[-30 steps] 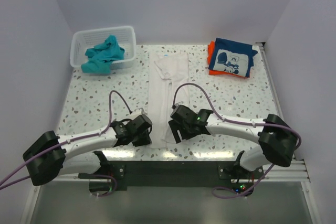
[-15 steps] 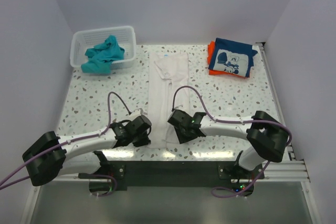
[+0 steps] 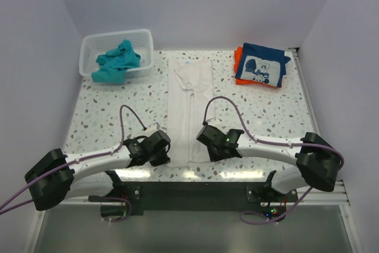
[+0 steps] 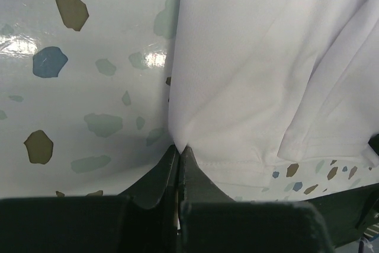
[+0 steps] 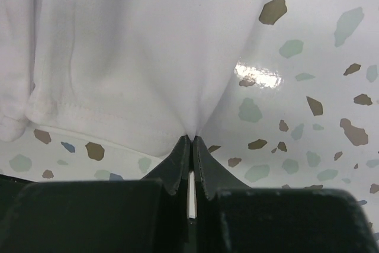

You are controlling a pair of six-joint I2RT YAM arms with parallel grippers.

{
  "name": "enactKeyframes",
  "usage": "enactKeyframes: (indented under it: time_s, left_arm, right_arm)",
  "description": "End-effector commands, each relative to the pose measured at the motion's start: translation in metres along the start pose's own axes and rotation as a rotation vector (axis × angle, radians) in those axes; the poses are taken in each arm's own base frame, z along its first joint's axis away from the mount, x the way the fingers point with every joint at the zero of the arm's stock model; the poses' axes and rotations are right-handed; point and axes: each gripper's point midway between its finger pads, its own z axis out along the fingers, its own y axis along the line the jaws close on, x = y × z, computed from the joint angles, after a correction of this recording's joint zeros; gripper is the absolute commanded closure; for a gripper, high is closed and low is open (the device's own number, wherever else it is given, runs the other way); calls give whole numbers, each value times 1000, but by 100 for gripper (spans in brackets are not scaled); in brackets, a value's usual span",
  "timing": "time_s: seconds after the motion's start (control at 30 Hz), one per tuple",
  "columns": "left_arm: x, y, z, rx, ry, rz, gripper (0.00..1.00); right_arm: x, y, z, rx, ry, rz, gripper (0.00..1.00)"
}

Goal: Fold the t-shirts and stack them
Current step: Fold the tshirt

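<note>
**A:** From above, the white t-shirt [image 3: 189, 105] is lying lengthwise on the bench [image 3: 106, 117], with the left gripper [image 3: 167, 156] and right gripper [image 3: 206, 151] sitting at its near corners.

**B:** The teal one [image 3: 118, 60] is spilling over the far-left basket [image 3: 116, 34]. The navy one [image 3: 259, 68] is resting on the orange one [image 3: 238, 57], far right.

**A:** Left wrist: the left gripper is clamping the near-left corner.

**B:** Right wrist: the right gripper is pinching the near-right corner.

I can read no words, numbers or brand marks anywhere. The folded navy t-shirt [image 3: 260, 69] carries a white cartoon print, which may include lettering, but it's too small to tell.
</note>
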Motion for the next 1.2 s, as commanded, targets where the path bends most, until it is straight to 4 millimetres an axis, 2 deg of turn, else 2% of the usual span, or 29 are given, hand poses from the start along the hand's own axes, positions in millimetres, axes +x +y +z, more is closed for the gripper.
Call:
enactKeyframes:
  time_s: [0.0,0.1,0.3,0.47,0.53,0.67,0.7,0.77,0.87,0.97,1.07,1.17]
  left_arm:
    - [10,28,7,-86,20,-4,100]
    - [11,28,7,-81,26,-6,100]
    - [20,28,8,-59,60,-22,100]
    - [32,27,3,-10,105,-53,100]
    - [32,18,-4,41,104,-56,100]
    - [28,-1,-19,133,92,-66,100]
    - [25,-8,-25,160,85,-68,100]
    - [20,-9,-28,158,67,-66,100]
    - [2,-22,-38,163,1,-82,100]
    - [-17,-37,-45,163,-62,-88,100]
    - [-31,-43,-48,137,-107,-77,100]
    - [-55,-57,-51,126,-140,-63,100]
  right_arm:
    - [3,-13,-4,43,-21,24,100]
    - [8,-15,-2,45,-10,32,100]
    - [18,-6,1,-31,0,61,100]
    - [19,5,-8,-135,-18,95,100]
    - [19,3,-10,-141,-25,105,100]
    - [11,13,-23,-206,-53,117,100]
    - [9,14,-26,-217,-61,118,100]
    - [7,14,-29,-224,-68,117,100]
    - [2,12,-36,-216,-84,116,100]
    - [-12,7,-43,-182,-135,116,100]
    - [-28,7,-50,-165,-185,123,100]
    - [-50,8,-56,-153,-236,112,100]
